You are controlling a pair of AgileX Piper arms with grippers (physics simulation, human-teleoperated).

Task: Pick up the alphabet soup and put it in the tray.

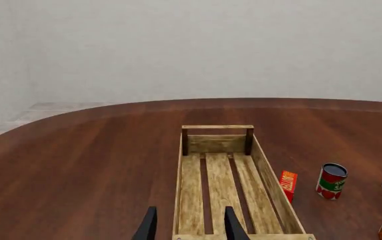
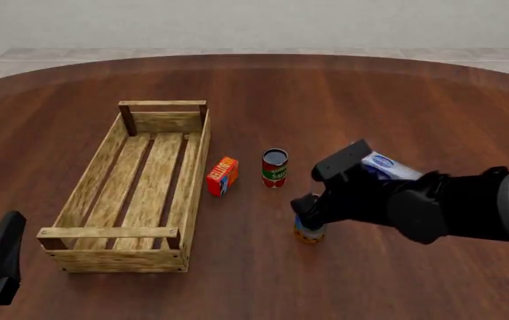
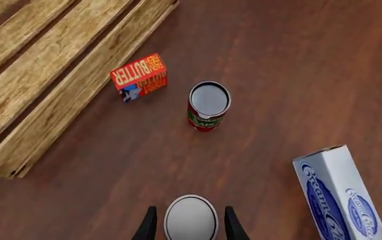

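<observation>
The alphabet soup is a blue-labelled can with a silver-grey top, standing upright on the table. My right gripper is open and straddles the can's top, one finger on each side with a thin gap to the can. The front view shows this gripper directly over the can. The tray is a light-wood slatted crate to the left, with nothing in it. My left gripper is open and holds nothing, hovering near the tray's near end.
A red-and-green can stands just beyond the soup. An orange butter box lies between that can and the tray's right wall. A white-blue box lies behind my right arm. The table is dark wood.
</observation>
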